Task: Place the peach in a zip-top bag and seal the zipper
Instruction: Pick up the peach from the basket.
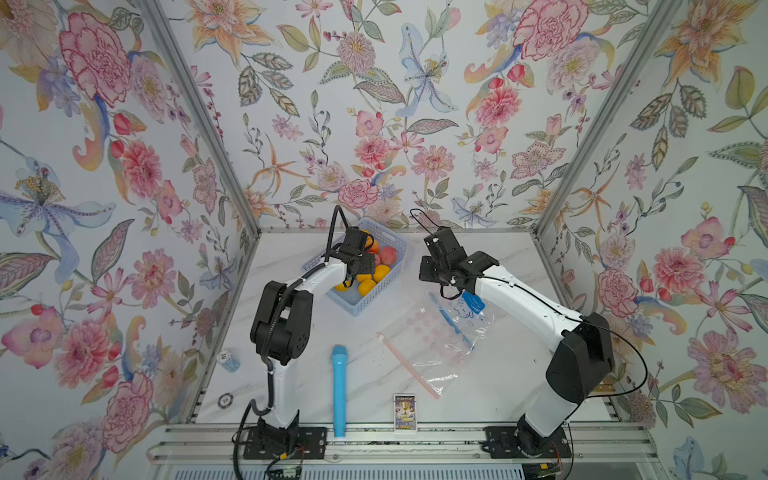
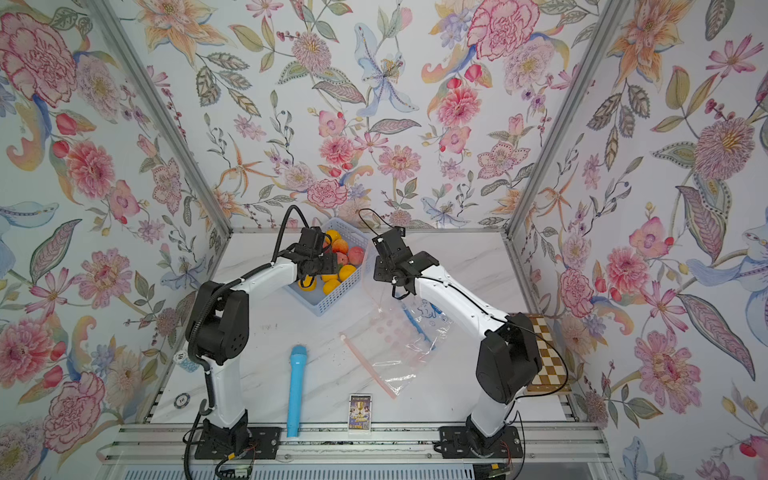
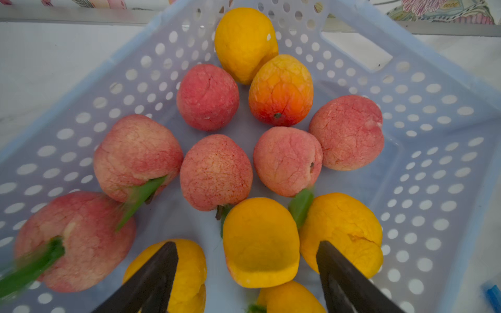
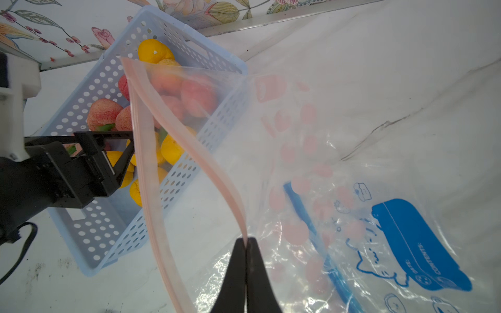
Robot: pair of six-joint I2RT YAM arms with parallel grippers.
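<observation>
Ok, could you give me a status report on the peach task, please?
Left gripper open over basket, empty. Right gripper shut on zip-top bag rim, mouth open. Peaches in basket; yellow fruit under left gripper.

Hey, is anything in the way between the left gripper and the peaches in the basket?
Nothing covers them. The open left gripper hangs over the basket. Yellow fruit lies right between its fingers, with the pink peaches just beyond.

The left fingers [image 3: 151,279] run off the left wrist view's edge, and the peach leaves [image 3: 141,196] there are blurred
</observation>
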